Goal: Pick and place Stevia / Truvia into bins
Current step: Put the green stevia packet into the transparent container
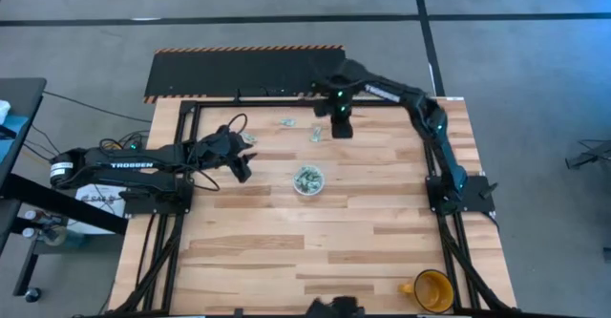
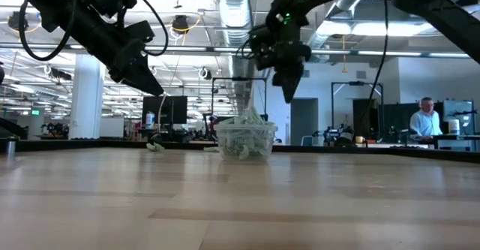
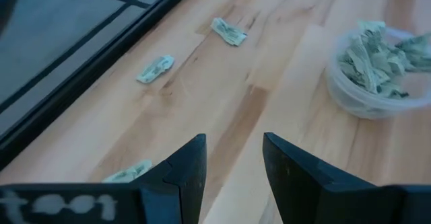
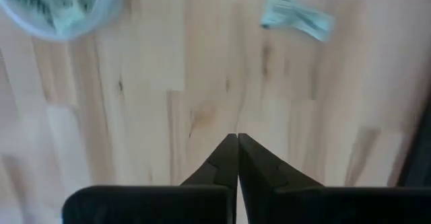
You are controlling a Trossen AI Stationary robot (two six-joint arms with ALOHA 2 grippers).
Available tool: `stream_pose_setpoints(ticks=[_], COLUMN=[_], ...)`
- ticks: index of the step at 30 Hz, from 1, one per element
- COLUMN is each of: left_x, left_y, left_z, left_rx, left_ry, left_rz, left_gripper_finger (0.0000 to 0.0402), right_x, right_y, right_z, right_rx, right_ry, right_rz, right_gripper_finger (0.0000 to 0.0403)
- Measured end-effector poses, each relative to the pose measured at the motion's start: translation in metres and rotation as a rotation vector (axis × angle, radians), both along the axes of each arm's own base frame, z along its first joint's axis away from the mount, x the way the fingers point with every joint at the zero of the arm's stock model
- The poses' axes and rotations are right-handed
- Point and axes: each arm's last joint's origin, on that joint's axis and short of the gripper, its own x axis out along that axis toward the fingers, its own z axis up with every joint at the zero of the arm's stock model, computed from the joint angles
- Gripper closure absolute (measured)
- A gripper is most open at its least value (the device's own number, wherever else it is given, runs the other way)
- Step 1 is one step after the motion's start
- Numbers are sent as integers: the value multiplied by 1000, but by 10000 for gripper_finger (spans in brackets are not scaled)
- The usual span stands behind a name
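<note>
The bin is a small clear plastic cup near the table's middle, standing on its base and heaped with pale green Stevia sachets. Three loose sachets lie flat toward the far edge. My right gripper hangs above the table, beyond the cup, pointing down, shut with nothing between its fingers; one sachet lies on the wood below it. My left gripper hovers left of the cup, tilted down, open and empty, with a sachet close by its finger.
A yellow-orange mug stands at the table's near right corner. A black ribbed mat lies beyond the far edge. Bare wood stretches between the cup and the near edge. A person sits far off in the room.
</note>
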Motion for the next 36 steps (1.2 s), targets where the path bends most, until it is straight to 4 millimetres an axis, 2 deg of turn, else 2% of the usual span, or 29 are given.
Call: stream_pose_setpoints(ticks=[6, 10, 12, 20, 27, 31, 36], left_x=[-2, -4, -4, 1, 17, 25, 28], left_y=[4, 13, 20, 62, 105, 118, 124], left_z=[1, 4, 5, 6, -6, -20, -35], left_rx=[-2, 53, 21, -205, -474, -529, -541], left_ry=[-31, 13, 39, 181, 230, 289, 339], left_rz=[150, 125, 99, 175, 346, 302, 352], left_gripper_finger=[264, 264, 264, 264, 264, 264, 264], right_x=[-35, -53, -58, -68, -61, -60, -76], right_y=[-28, -34, -32, -5, 26, 37, 46], right_z=[17, 19, 20, 20, 11, 1, -11], right_rx=[52, 179, 184, 154, 53, 36, -27], right_ry=[-36, -217, -304, -418, -337, -318, -456], right_rz=[-272, -245, -239, -336, -325, -299, -317], right_gripper_finger=[402, 402, 402, 403, 403, 403, 403])
